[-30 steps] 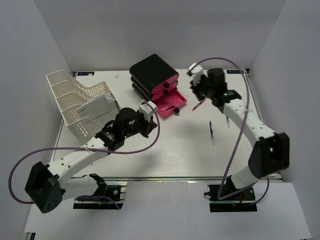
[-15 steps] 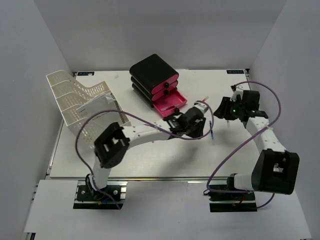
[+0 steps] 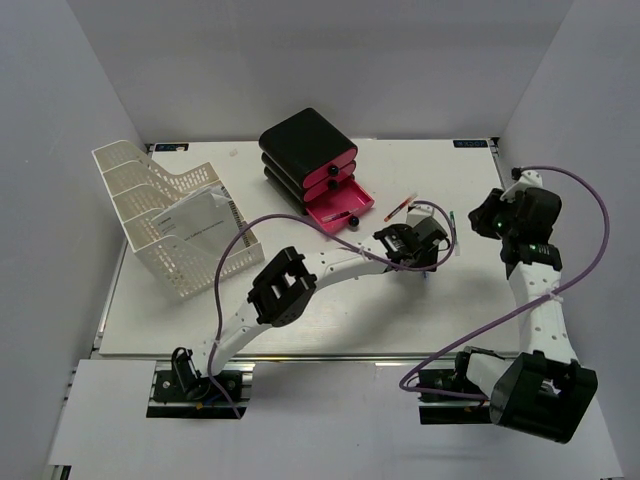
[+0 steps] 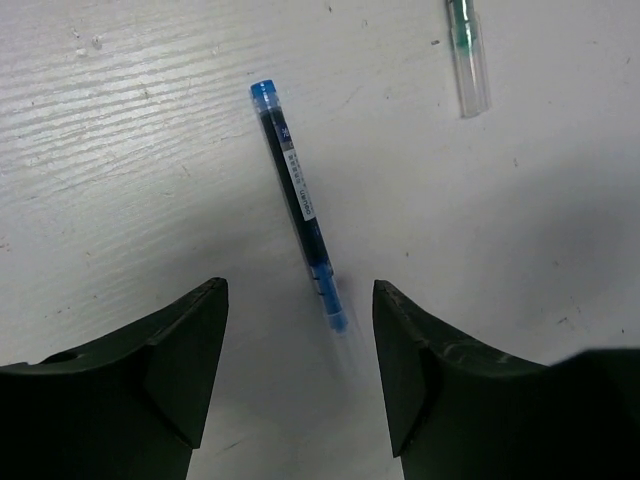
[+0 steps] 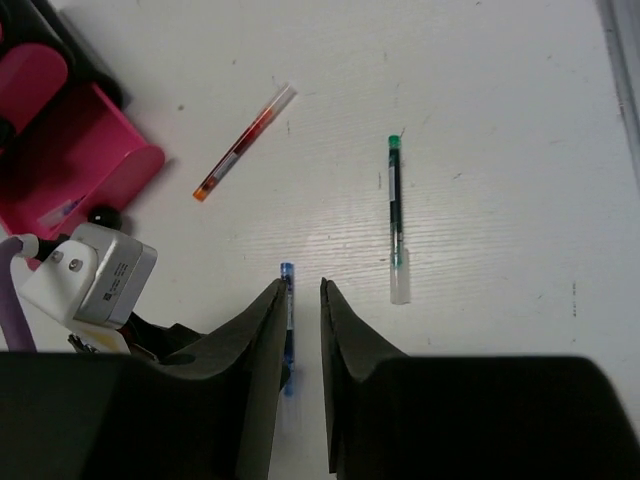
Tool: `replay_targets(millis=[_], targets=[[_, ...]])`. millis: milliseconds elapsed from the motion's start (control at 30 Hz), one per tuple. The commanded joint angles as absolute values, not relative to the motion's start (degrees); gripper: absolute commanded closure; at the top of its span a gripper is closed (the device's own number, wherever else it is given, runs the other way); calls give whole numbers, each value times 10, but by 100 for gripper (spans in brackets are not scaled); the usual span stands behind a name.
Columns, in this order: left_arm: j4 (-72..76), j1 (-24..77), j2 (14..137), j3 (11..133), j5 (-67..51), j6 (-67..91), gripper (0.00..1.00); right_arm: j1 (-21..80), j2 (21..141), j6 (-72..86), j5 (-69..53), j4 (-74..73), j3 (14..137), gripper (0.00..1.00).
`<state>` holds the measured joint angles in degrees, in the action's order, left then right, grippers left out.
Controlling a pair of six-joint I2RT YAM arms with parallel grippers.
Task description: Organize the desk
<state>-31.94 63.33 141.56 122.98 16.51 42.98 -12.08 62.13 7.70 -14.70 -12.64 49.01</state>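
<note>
The left end effector (image 4: 300,292) hovers with jaws apart astride the blue pen (image 4: 296,205), which lies loose on the white desk (image 3: 330,310) beneath both arms, seemingly aligned to pinch it, while the right end effector (image 5: 302,290), nearly closed and empty, hangs above the green pen (image 5: 396,215).

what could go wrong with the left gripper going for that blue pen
The left gripper is open over the blue pen, but only the pen's near end lies between its jaws, and aslant. Closing there may pinch the tip and let the pen swing or flick away.
The right gripper sits close to the left one, so the arms might collide.
The green pen lies nearby and could be nudged.
</note>
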Motion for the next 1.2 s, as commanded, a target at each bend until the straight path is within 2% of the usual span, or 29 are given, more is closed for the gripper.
replay_targets(millis=[0, 233, 567, 800, 1000, 1067, 1167], targets=[[-322, 640, 1404, 1264, 193, 453, 31, -141, 596, 96, -136, -84, 477, 75], [-303, 651, 1424, 1268, 243, 451, 36, -168, 582, 98, -170, -77, 470, 75], [-265, 669, 1460, 1297, 291, 442, 51, -196, 573, 107, -203, -76, 464, 75], [-280, 669, 1463, 1296, 334, 430, 54, -212, 572, 111, -227, -75, 461, 76], [-284, 669, 1488, 1301, 326, 429, 59, -226, 570, 116, -239, -75, 461, 75], [-286, 669, 1496, 1303, 316, 431, 63, -229, 570, 117, -243, -75, 461, 76], [-290, 669, 1507, 1303, 307, 431, 63, -236, 570, 120, -250, -75, 460, 76]])
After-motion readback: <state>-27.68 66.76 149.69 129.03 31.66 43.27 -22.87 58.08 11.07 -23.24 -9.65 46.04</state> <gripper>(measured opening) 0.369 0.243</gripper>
